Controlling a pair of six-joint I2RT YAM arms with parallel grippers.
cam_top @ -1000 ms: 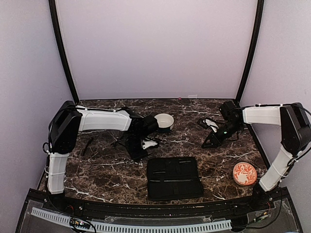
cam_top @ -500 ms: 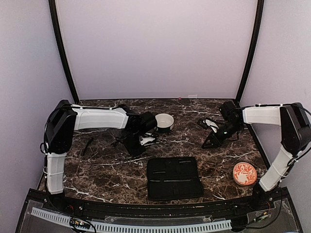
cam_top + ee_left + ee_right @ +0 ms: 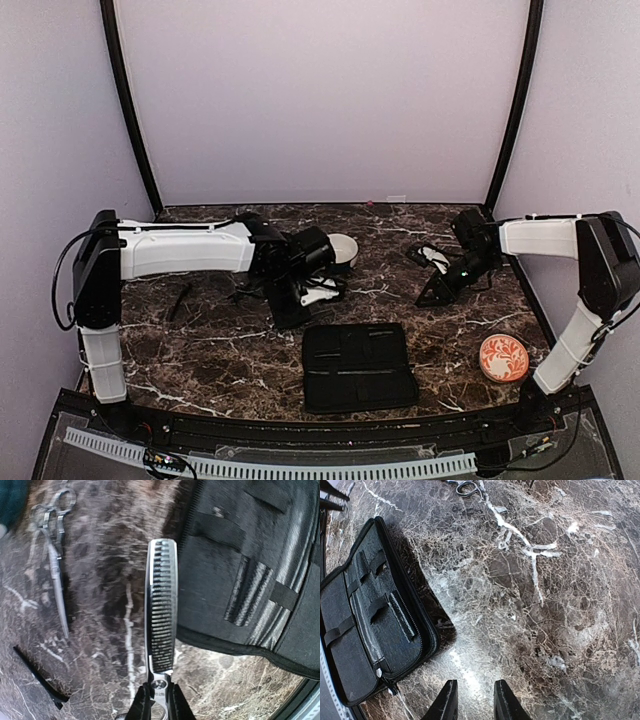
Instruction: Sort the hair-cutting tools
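- While the overhead view hides what the left claw (image 3: pixel 159 696) carries, its wrist camera shows it clenched on thinning scissors (image 3: pixel 161 610). It grips them near the pivot, and the closed blades reach over the marble table (image 3: pixel 115 605) just beside the case (image 3: pixel 250 570).
- These scissors are silver, with a dark comb of teeth along the blade.
- Plain silver scissors (image 3: pixel 54 555) with ring handles lie flat on the marble, a black clip (image 3: pixel 39 679) near them.
- The right claw (image 3: pixel 472 700) hangs released, nothing between its fingers, beside the open case.
- Overhead, the left arm covers part of a white bowl (image 3: pixel 345 250); an orange dish (image 3: pixel 503 357) lies near the right arm.
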